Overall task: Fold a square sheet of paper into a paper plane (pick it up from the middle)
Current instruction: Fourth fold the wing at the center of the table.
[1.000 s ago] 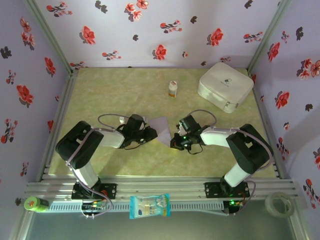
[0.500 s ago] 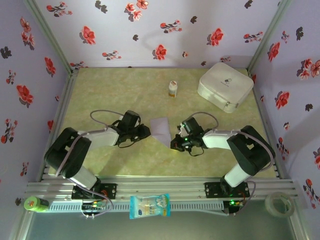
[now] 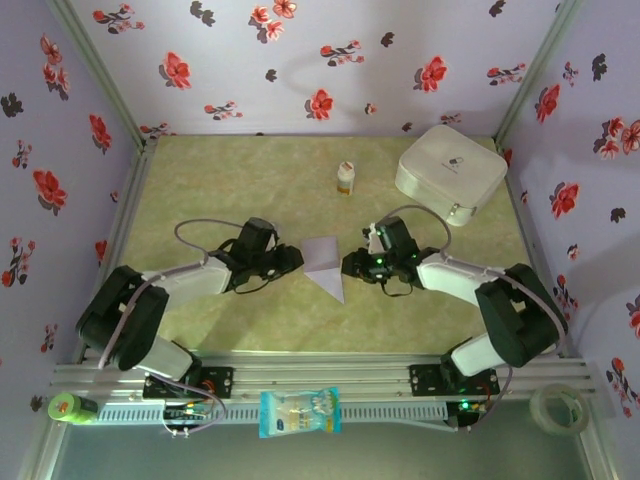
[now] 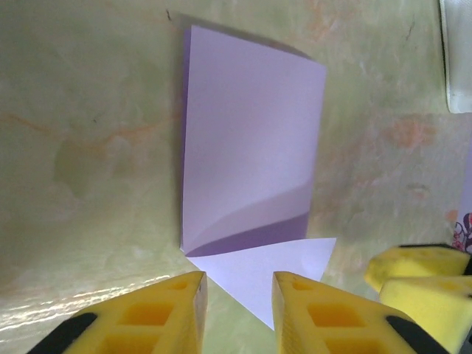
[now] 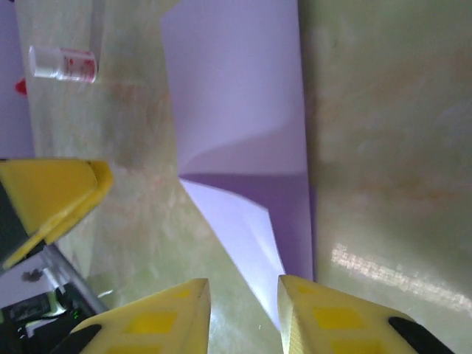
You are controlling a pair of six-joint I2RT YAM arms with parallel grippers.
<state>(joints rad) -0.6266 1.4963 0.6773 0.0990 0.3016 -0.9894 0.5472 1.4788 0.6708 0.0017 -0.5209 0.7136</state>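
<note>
The square sheet of paper (image 3: 323,258), pale lavender, lies on the green table with part folded over, its point facing the near edge. In the left wrist view the sheet (image 4: 251,140) lies flat ahead with a white triangular flap (image 4: 269,265) reaching between my fingers. My left gripper (image 3: 291,259) (image 4: 237,313) sits at the sheet's left side, open and holding nothing. My right gripper (image 3: 352,265) (image 5: 243,317) sits at the sheet's right side, open, and the folded flap (image 5: 247,221) runs toward its right finger. No finished paper plane is to be seen.
A small white bottle (image 3: 345,178) stands behind the sheet. The white rounded case (image 3: 450,172) rests at the back right. On the front rail lie a snack packet (image 3: 299,411), a tape roll (image 3: 558,408) and a green item (image 3: 68,407). Flowered walls close three sides.
Both grippers have opened. The left one slid back off the sheet to its left edge. The right one moved farther from me to the sheet's right side. The sheet now lies loose.
</note>
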